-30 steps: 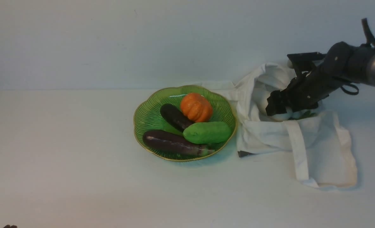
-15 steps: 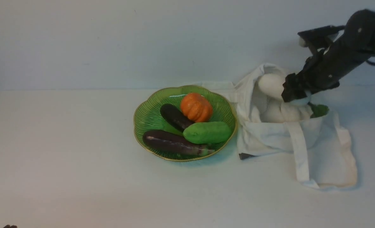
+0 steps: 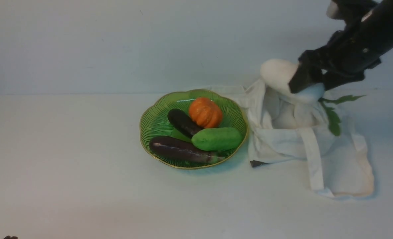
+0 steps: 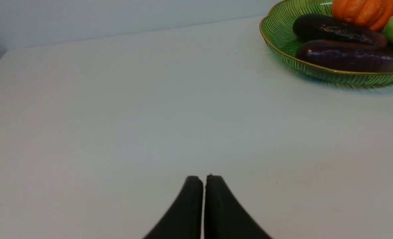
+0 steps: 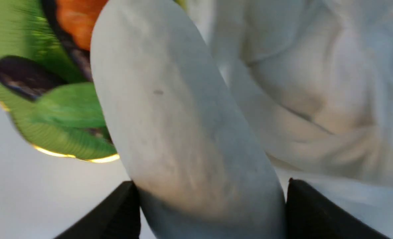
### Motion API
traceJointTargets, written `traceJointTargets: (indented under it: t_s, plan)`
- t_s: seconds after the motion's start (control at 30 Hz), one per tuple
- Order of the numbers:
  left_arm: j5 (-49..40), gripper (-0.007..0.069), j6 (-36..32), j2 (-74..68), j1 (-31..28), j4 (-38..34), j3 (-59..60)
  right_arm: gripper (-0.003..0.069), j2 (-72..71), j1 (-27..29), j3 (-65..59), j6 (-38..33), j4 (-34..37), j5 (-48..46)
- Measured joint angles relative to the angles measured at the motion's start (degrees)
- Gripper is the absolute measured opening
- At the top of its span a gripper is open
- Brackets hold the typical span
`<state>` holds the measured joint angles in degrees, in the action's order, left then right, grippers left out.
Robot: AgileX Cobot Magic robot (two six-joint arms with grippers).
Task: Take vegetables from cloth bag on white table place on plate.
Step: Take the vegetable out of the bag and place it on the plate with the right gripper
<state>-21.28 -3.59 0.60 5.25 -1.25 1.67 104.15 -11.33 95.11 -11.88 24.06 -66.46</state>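
My right gripper is shut on a white radish, held in the air above the cloth bag. The radish's green leaves hang down over the bag. In the right wrist view the radish fills the space between both fingers. The green plate with a gold rim sits on the white table, left of the bag. My left gripper is shut and empty, low over bare table left of the plate.
On the plate lie an orange pumpkin, a green cucumber-like vegetable and two dark eggplants. The bag's strap trails toward the front. A pale wall stands behind the table.
My right gripper has risen out of the bag with the radish, lifting it up and slightly left; the leaves have come free of the bag. The left arm has stayed still.
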Motion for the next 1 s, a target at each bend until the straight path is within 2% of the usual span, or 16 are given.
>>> traceJointTargets:
  t_s: [0.07,0.17,0.23,0.33,0.4,0.63,0.87,1.0]
  plan:
    - [0.0,-0.0005,0.0,0.0,0.0,0.0,0.0,0.051,1.7,-3.1,0.0,0.1,2.9,2.9]
    - [0.0,-0.0005,0.0,0.0,0.0,0.0,0.0,0.051,6.0,-10.9,0.0,0.1,5.0,11.5]
    - [0.0,-0.0005,0.0,0.0,0.0,0.0,0.0,0.051,7.3,-12.9,0.0,0.1,5.1,14.4]
    - [0.0,-0.0005,0.0,0.0,0.0,0.0,0.0,0.051,11.9,-18.5,0.0,0.1,5.6,25.3]
    - [0.0,-0.0005,0.0,0.0,0.0,0.0,0.0,0.051,13.4,-20.1,0.0,0.1,5.8,28.9]
    - [0.0,-0.0005,0.0,0.0,0.0,0.0,0.0,0.051,16.3,-21.5,0.0,-0.4,4.3,33.5]
    - [0.0,-0.0005,0.0,0.0,0.0,0.0,0.0,0.0617,15.0,-21.3,0.0,0.9,3.4,32.2]
    - [0.0,-0.0005,0.0,0.0,0.0,0.0,0.0,0.0633,12.7,-20.5,0.0,0.9,2.1,30.9]
